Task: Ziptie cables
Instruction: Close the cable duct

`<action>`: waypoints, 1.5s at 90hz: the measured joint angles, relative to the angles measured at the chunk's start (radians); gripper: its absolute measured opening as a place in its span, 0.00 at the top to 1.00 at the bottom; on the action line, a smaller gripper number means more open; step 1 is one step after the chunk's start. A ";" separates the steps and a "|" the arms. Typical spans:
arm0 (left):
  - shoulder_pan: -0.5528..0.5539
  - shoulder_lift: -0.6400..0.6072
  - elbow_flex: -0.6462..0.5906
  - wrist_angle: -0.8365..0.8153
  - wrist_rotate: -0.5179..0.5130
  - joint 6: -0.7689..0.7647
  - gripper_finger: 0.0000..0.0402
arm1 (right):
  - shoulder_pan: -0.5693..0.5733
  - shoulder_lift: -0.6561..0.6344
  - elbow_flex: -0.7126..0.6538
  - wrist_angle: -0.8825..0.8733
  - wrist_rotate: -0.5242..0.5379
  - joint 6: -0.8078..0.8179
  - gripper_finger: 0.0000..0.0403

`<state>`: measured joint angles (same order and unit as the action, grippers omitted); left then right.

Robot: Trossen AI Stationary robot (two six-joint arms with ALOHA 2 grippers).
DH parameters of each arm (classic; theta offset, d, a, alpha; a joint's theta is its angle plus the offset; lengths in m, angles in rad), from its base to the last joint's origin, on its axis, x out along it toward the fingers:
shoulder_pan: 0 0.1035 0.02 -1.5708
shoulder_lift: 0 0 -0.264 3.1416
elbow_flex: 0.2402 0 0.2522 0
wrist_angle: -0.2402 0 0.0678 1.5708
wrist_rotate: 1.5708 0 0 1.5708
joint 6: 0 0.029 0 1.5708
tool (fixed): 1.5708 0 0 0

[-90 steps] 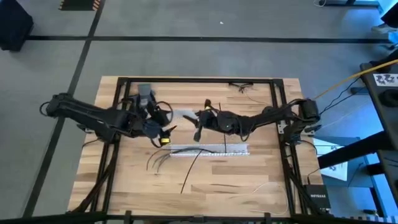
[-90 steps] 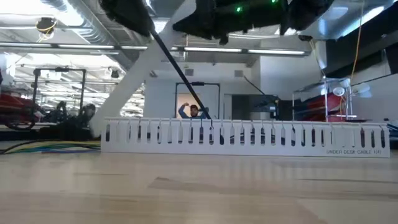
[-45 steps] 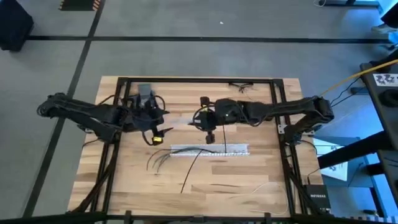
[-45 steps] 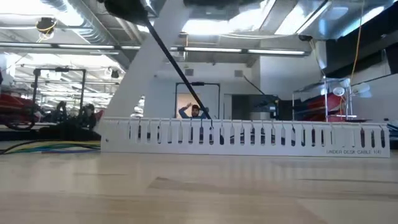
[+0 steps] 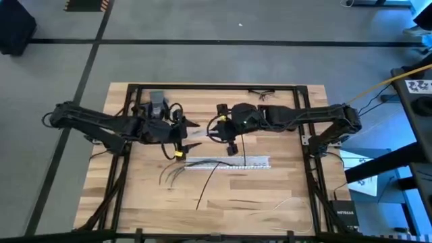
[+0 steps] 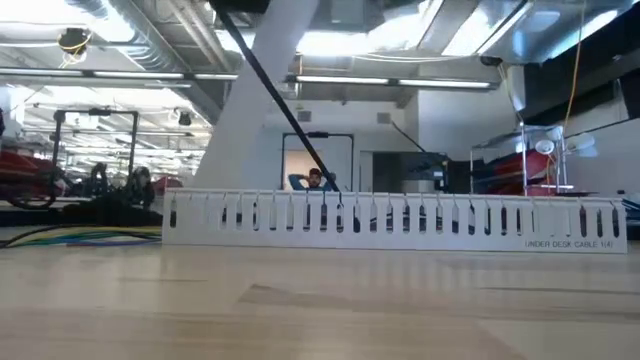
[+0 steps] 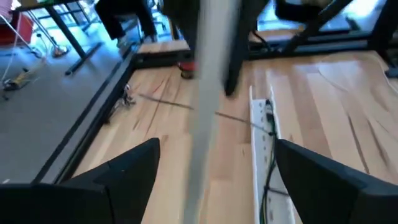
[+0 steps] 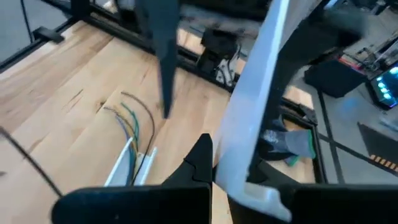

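The cables (image 5: 173,174) lie on the table with their length in a white perforated duct (image 5: 256,163), their greenish ends (image 8: 129,121) splayed past its left end. Above the duct, my right gripper (image 5: 227,132) is shut on a plain flat white strip (image 8: 264,81). That strip reaches toward my left gripper (image 5: 182,132), which is open. In the left wrist view the strip (image 7: 208,93) passes between my left fingers; I cannot tell whether it touches them. A thin black strip (image 6: 285,110) slants up from behind the duct. My right gripper pinches the flat white strip near one end (image 8: 245,180) between its two fingers. The strip is lifted clear of the table and runs away from the fingers toward the left gripper. In the low view the strip (image 6: 255,110) slants steeply upward.
A grey glove (image 5: 157,100) sits at the far left of the table. A tangle of dark wire (image 5: 262,94) lies at the far edge. A long thin black strip (image 5: 209,182) lies across the near half. A black frame rail (image 5: 216,86) borders the tabletop.
My right gripper has swung toward the far edge and risen, carrying the white strip, which now stands steeper in the low view. My left gripper has shifted toward the table's right, closer to the right gripper. Both grippers have gone up out of the low view.
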<state>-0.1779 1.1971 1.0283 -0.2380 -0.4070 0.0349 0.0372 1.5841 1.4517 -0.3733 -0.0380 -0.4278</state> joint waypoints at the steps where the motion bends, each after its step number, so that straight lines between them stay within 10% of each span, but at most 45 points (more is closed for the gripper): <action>1: 0.003 0.003 0.000 0.007 0.004 0.000 0.26 | 0.000 0.001 0.000 0.001 0.000 0.000 0.97; 41: 0.035 0.104 0.000 0.143 0.020 0.167 0.94 | 0.002 0.006 0.002 0.015 0.017 0.058 0.93; 73: 0.033 0.068 -0.001 0.183 -0.158 0.183 0.95 | 0.062 -0.174 0.002 -0.186 0.650 0.106 0.58; 89: 0.037 0.063 -0.001 0.344 -0.227 0.208 0.96 | 0.084 -0.251 -0.127 -0.207 0.648 0.309 0.43; 116: 0.093 0.063 -0.001 0.513 -0.229 0.143 0.96 | 0.093 -0.187 -0.666 0.847 0.603 0.244 0.34; 135: 0.139 0.071 -0.001 0.586 -0.228 0.080 0.94 | 0.093 -0.048 -0.638 1.252 0.592 0.148 0.34</action>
<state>-0.0391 1.2681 1.0275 0.3482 -0.6353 0.1152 0.1307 1.5356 0.8141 0.8785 0.5545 -0.2801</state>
